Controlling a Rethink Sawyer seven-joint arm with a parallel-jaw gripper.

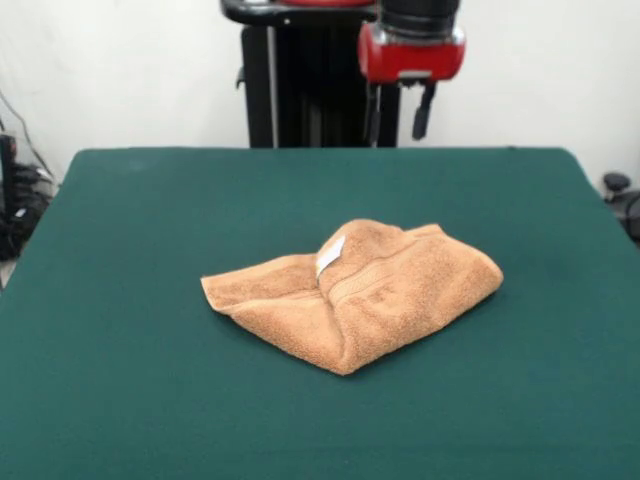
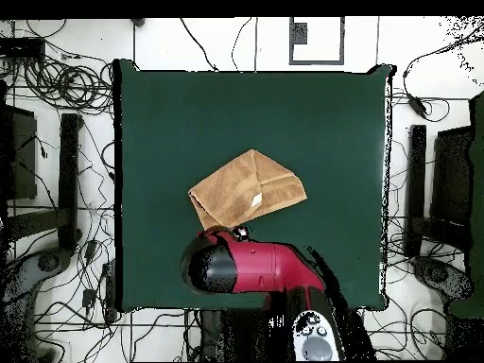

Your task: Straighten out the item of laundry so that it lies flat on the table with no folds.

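Observation:
The orange-tan towel (image 1: 380, 295) lies folded over itself in a bunched wedge near the middle of the green table (image 1: 150, 210). Its white tag (image 1: 330, 255) shows on top, next to a woven stripe band. My gripper (image 1: 400, 115) hangs from the red wrist, above the table, behind the towel and apart from it. Its two dark fingers (image 1: 425, 110) stand apart with nothing between them. In the overhead view the towel (image 2: 248, 189) lies just beyond the red arm head (image 2: 246, 265), which hides the gripper; the table (image 2: 331, 123) extends widely around it.
The black pedestal (image 1: 300, 80) stands behind the table's far edge. Cables and dark equipment (image 2: 57, 85) lie on the floor round the table. The table's edges run well outside the towel on every side.

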